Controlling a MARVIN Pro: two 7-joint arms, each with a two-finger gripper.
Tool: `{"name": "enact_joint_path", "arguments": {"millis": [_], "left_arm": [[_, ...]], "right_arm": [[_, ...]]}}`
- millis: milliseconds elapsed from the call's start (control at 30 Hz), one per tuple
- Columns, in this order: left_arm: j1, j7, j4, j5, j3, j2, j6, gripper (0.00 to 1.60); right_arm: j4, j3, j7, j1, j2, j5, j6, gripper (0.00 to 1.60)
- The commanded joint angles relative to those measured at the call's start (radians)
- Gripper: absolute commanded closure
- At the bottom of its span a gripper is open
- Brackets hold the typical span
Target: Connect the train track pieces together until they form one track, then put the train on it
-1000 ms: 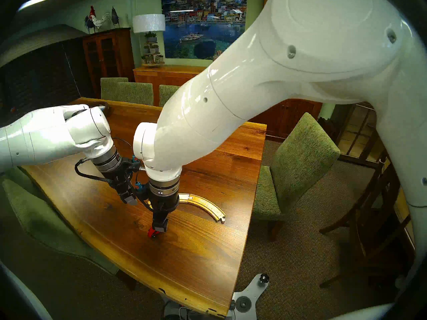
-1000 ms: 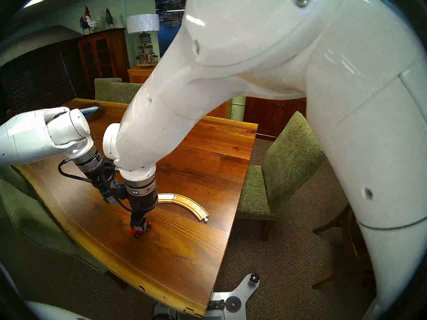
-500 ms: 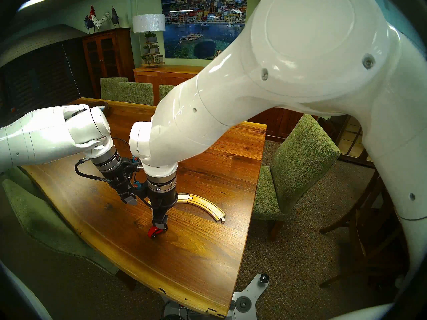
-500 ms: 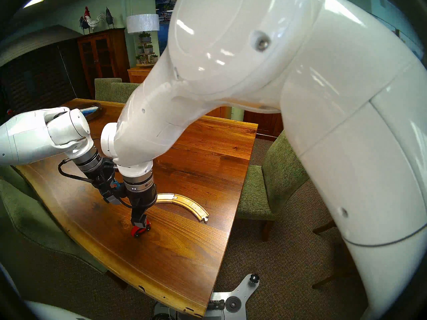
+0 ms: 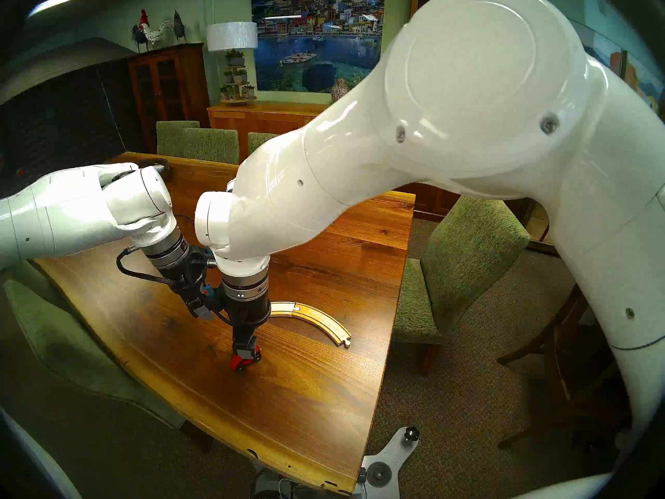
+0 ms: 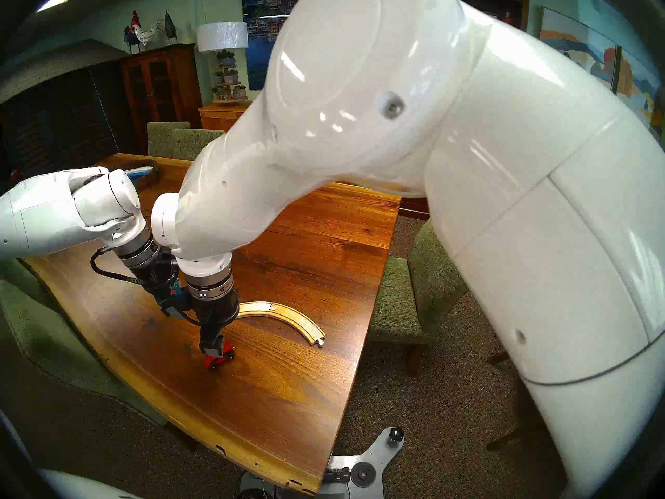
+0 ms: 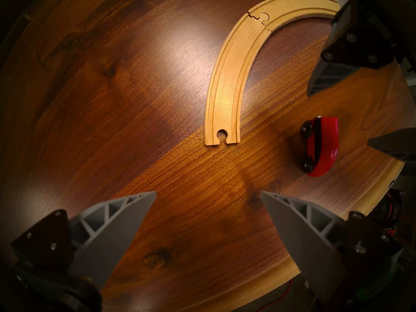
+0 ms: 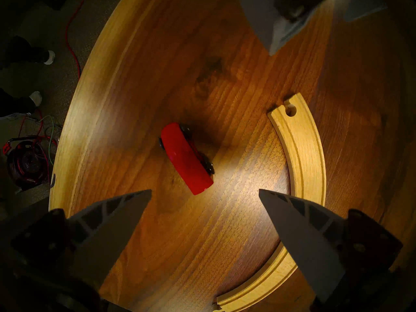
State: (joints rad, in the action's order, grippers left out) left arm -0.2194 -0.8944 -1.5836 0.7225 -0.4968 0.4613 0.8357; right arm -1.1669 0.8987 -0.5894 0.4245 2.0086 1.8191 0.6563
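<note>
- The 2 curved wooden track pieces are seen already joined, peg in hole, into 1 track lying flat on the counter, toward its right edge.
- The red toy train is not on the track; it rests on the bare counter just beside the track's open holed end, on the side of the near edge, and stands upright on its wheels, with black wheels showing along 1 flank in the left wrist view and on both sides in the right.
- Over the last second the right gripper has been shifted slightly across the counter and its wrist re-angled, so that in the head view it now stands directly over the train, pointing straight down.
- Its fingers are spread wide and nothing is held; the train is seen beyond the tips, not yet between them.
- The left gripper has been kept still above the counter, beside the right wrist, with its fingers wide apart and empty.
- The joining step is judged finished; only the placing of the train remains.
- The small shift is read as alignment for a pick, so a descent and a closing on the train's body are expected to be needed next.
- Because the train stands upright, it is judged that it needs only to be lifted and lined up for its wheels to seat in the 2 grooves.
</note>
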Motion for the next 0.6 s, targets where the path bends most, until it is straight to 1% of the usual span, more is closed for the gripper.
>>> {"name": "enact_joint_path", "arguments": {"millis": [0, 567], "left_arm": [[-0.03, 0.002, -0.002, 0.002, 0.024, -0.002, 0.001, 0.0], [-0.03, 0.002, -0.002, 0.002, 0.024, -0.002, 0.001, 0.0]], "right_arm": [[0.012, -0.028, -0.001, 0.001, -0.001, -0.035, 0.019, 0.0], [-0.008, -0.063, 0.03, -0.027, -0.001, -0.069, 0.024, 0.0]]}}
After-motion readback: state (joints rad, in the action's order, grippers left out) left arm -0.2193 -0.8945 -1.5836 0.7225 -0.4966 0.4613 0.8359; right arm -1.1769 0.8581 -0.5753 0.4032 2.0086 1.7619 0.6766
